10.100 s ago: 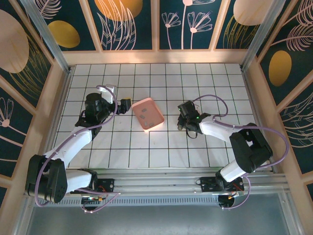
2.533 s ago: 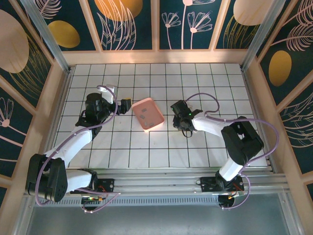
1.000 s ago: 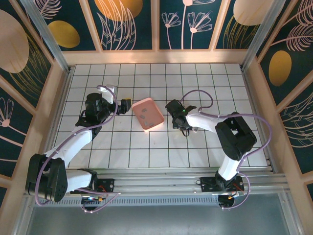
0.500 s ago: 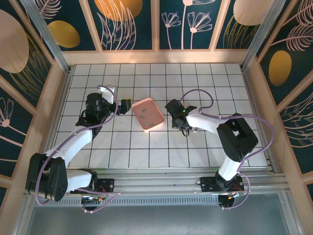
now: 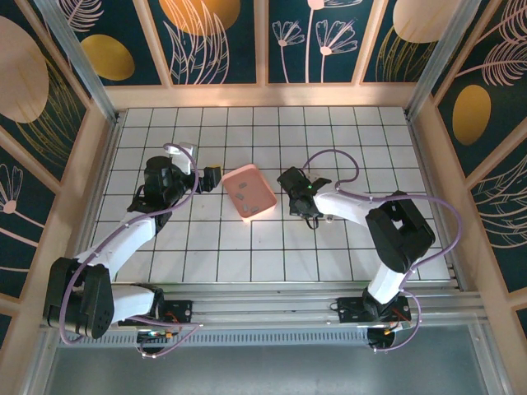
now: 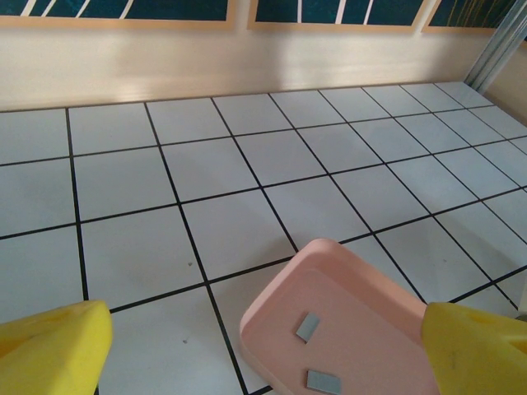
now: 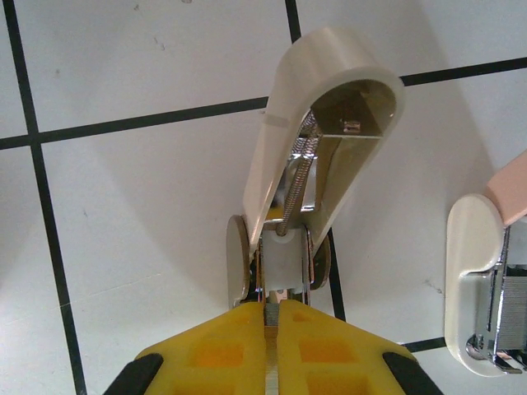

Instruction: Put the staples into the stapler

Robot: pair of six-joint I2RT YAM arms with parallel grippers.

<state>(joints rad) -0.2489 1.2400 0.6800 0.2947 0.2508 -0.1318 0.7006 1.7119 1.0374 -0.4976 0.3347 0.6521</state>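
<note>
Cream plastic and bright metal are marking the stapler [image 7: 323,140], which is lying on the white, black-gridded tabletop [image 5: 247,263] directly under the right wrist. In the overhead view that wrist is hanging near the right side of the pink tray [image 6: 370,276]. The stapler's cream cover is standing swung open, pointing away from the wrist camera and exposing a coiled spring and a metal channel inside.

The right jaws are standing fully closed. Their two yellow fingers [image 7: 222,350] are nipping a thin pale sliver at the hinge end of the stapler, between its two round pivot discs. A second cream-and-metal piece [image 7: 473,280] is lying at the right edge of the right wrist view, partly cut off beside a pink edge. Whether it is joining the stapler cannot be told.

The left jaws are standing wide apart and are gripping nothing, just beside the tray's left edge. One yellow finger [image 6: 53,350] is showing at each lower corner of the left wrist view.

The staples [image 6: 308,326] are resting as a few small grey strips on the tray's floor, apart from each other.
</note>
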